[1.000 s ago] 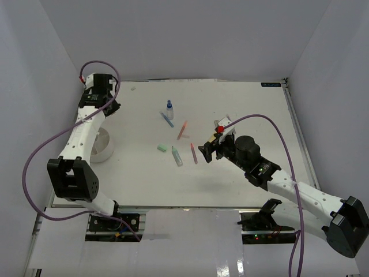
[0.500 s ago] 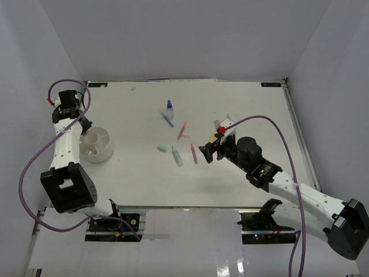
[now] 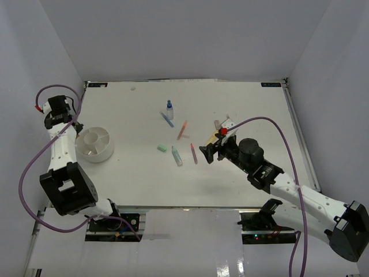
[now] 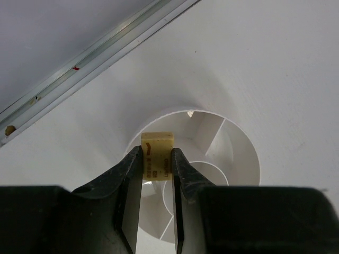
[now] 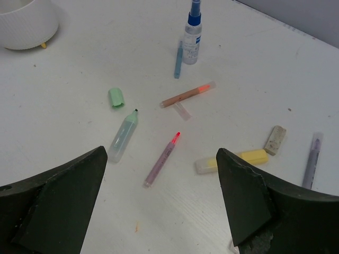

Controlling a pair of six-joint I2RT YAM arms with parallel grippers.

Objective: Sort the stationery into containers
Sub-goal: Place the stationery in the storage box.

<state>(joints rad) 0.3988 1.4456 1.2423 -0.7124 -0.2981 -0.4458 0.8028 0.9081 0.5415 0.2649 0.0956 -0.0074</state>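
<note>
- The white worktop (image 3: 242, 179) carries everything; both arms reach over it from the near edge.
- My left arm (image 3: 62, 151) stands at the left border, and its gripper (image 4: 157, 159) hangs over the round white dish (image 4: 244, 154). The jaws are clamped on a tan block (image 4: 157, 142), which is above the dish near its rim, not touching it as far as I can tell.
- My right arm (image 3: 288, 187) stretches to the middle, and its gripper (image 5: 161, 153) hovers above the loose stationery with the jaws wide apart, holding nothing.
- The dish sits on the left side, well apart from the other items; I see its dividing walls and the central cup.
- The white bottle with blue cap (image 5: 192, 42) stands upright at the far side of the group, and a blue pen (image 5: 178, 60) lies just beside it.
- Nearer lie an orange marker (image 5: 188, 94), a green marker (image 5: 123, 137), a red-tipped pen (image 5: 162, 159) and a yellow highlighter (image 5: 231, 160), none touching another.
- A pale purple pen (image 5: 311, 160) lies at the right.
- A green eraser (image 5: 116, 97) lies near the green marker, and a greyish block (image 5: 275, 139) is just beside the yellow highlighter.
</note>
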